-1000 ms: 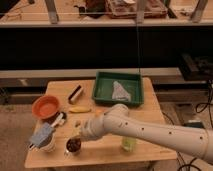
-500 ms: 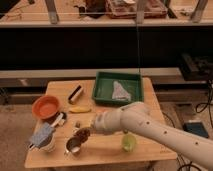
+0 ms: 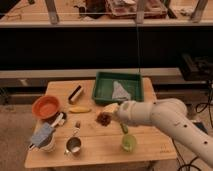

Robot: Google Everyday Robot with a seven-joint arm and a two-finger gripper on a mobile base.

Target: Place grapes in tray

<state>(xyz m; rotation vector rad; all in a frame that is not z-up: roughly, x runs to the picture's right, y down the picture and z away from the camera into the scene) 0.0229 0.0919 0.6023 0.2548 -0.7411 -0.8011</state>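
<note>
Transport step in hand: the gripper [image 3: 108, 115], fingers closed on the grapes [image 3: 103, 119], hangs above the table [image 3: 100, 150] just short of the tray [image 3: 105, 87], so next it must cross the near rim and release.

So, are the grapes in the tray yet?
Not yet. Done: the pincer has hold of the grapes. Right now it holds them above the table, just in front of the green tray, and they are not inside it. Left to do: move them over the tray's edge and let go.
</note>
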